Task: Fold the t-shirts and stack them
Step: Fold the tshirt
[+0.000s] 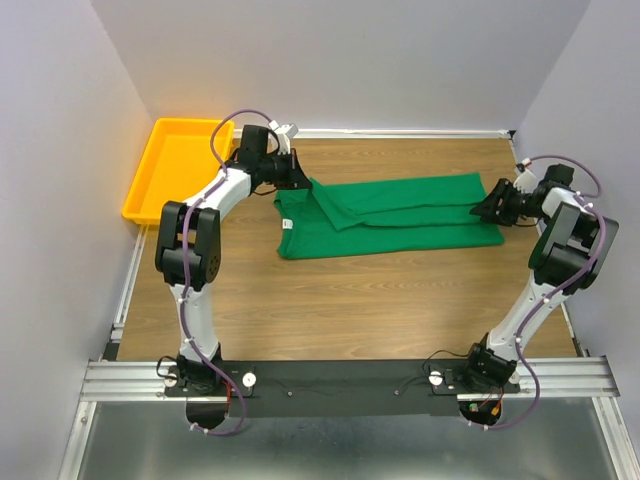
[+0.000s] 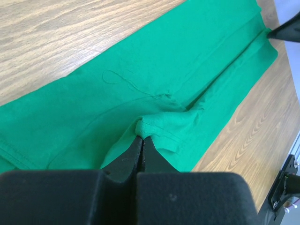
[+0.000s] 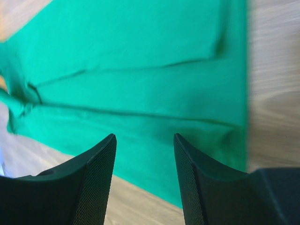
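Left gripper, bottom centre of its wrist view, is clenched on a bunched edge of the shirt, a long folded band lying mid-frame on the table. Right gripper hangs released above the band's right end. Carry the pinched edge low and level so the layers don't slide. Under-layers are hidden, and the right wrist view is blurred.

yellow plastic tray just left of the left gripper, near it, not touching. wood-grain table under that gripper. pale grey walls beyond it and to both sides.
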`<state>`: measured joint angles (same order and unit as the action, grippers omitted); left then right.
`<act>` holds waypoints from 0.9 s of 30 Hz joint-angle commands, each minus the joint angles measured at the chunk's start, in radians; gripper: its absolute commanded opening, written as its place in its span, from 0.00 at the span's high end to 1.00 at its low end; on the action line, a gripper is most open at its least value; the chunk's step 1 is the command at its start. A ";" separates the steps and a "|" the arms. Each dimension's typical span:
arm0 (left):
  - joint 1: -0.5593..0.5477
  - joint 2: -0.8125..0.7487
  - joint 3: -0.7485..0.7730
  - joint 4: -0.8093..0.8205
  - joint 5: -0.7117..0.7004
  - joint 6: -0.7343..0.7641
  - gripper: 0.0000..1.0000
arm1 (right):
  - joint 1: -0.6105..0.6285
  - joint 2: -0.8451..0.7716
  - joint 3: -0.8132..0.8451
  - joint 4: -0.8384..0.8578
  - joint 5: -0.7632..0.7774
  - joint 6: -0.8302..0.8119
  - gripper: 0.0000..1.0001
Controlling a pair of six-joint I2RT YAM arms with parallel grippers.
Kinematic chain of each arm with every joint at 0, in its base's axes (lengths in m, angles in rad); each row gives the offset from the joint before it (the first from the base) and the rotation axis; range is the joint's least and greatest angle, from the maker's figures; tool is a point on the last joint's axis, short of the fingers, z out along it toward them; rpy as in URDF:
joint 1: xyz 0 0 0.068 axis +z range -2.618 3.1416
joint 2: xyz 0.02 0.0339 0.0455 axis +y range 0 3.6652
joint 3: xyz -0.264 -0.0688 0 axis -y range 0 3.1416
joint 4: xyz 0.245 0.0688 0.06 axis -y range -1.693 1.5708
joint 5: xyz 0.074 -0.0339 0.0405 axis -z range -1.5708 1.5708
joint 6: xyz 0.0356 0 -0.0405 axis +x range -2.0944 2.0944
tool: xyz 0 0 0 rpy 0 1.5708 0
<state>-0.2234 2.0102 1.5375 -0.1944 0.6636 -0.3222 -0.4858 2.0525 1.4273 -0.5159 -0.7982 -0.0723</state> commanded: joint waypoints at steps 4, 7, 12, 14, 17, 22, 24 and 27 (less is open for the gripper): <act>0.007 0.050 0.058 -0.028 0.022 0.003 1.00 | 0.024 -0.072 -0.062 0.011 -0.048 -0.069 0.38; 0.007 0.061 0.070 -0.030 0.022 0.002 1.00 | 0.027 -0.084 -0.073 0.011 -0.047 -0.078 0.37; 0.007 0.082 0.093 -0.034 0.022 -0.003 1.00 | 0.039 -0.097 -0.082 0.007 -0.053 -0.090 0.34; 0.007 0.093 0.101 -0.037 0.021 -0.006 1.00 | 0.047 -0.101 -0.085 0.005 -0.056 -0.096 0.34; 0.007 0.105 0.111 -0.045 0.019 -0.009 1.00 | 0.052 -0.107 -0.087 0.001 -0.053 -0.104 0.34; 0.009 0.145 0.136 -0.043 0.017 -0.098 0.70 | 0.067 -0.112 -0.093 -0.009 -0.053 -0.119 0.34; 0.013 0.131 0.104 0.002 0.040 -0.167 0.51 | 0.082 -0.123 -0.094 -0.019 -0.047 -0.130 0.34; 0.028 0.058 0.023 0.189 0.050 -0.336 0.42 | 0.149 -0.144 -0.091 -0.068 -0.027 -0.205 0.34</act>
<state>-0.2165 2.1311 1.6192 -0.1619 0.6750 -0.4889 -0.4015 1.9614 1.3418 -0.5285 -0.8246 -0.1951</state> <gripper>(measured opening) 0.561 0.663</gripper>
